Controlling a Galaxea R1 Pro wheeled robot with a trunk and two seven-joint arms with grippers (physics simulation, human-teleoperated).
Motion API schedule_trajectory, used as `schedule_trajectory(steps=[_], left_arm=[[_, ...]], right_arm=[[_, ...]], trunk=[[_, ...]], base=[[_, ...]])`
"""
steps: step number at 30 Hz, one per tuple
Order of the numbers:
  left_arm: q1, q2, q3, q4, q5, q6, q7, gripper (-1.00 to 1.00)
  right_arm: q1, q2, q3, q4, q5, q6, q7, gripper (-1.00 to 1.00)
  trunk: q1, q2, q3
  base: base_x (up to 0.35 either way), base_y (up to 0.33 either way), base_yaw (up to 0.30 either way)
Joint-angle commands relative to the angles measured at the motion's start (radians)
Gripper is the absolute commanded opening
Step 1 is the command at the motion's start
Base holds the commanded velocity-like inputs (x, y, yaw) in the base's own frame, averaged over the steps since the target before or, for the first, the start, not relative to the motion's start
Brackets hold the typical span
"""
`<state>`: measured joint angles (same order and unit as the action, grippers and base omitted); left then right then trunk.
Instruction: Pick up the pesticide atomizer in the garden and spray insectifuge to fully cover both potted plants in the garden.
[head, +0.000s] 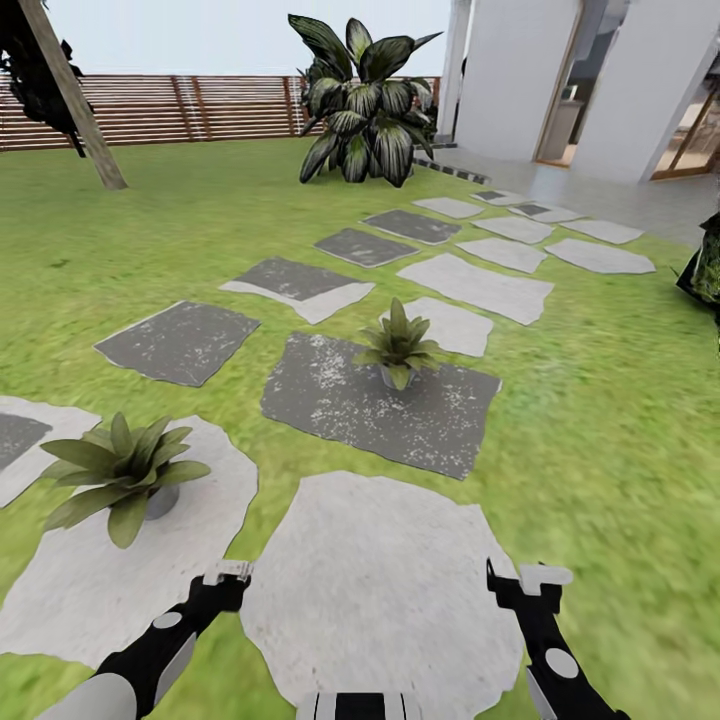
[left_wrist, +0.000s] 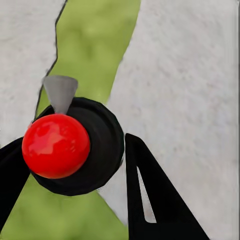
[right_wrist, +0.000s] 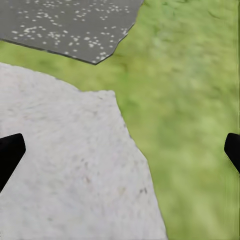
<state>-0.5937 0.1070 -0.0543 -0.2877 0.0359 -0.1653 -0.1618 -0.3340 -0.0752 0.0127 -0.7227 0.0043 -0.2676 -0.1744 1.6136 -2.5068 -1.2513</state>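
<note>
Ahead, stood both potted plants on stepping stones: near potted plant (head: 125, 470) just forward-left of the left gripper (head: 226, 578), far potted plant (head: 400, 347) well ahead, between both arms. Left gripper's state could not be told; right gripper (head: 530, 580) hung spread open, empty. Saw the pesticide atomizer between the left gripper's fingers.

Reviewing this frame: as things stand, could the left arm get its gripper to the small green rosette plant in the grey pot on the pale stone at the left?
Probably yes. The left gripper hangs just beside the small green rosette plant in its grey pot, with bare pale stone between them and nothing in the way.
</note>
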Motion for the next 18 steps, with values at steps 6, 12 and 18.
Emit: schedule_trajectory(steps=[6,12,18], left_arm=[[0.000,-0.005,-0.006,0.001,0.004,-0.003,-0.001,-1.00],[-0.001,-0.007,-0.004,-0.001,0.005,0.025,-0.001,-1.00],[-0.001,-0.006,-0.004,-0.009,0.005,0.075,-0.002,-1.00]], right_arm=[[0.000,-0.001,0.001,-0.001,0.003,-0.006,-0.005,1.00],[0.000,-0.001,0.002,0.000,0.005,-0.006,-0.004,1.00],[0.000,-0.001,0.003,0.000,0.005,-0.006,-0.004,1.00]], trunk=[[-0.003,0.001,0.023],[-0.006,0.003,0.053],[-0.008,0.004,0.086]], base=[[0.000,0.000,0.000],[0.000,0.000,0.000],[0.000,0.000,0.000]])
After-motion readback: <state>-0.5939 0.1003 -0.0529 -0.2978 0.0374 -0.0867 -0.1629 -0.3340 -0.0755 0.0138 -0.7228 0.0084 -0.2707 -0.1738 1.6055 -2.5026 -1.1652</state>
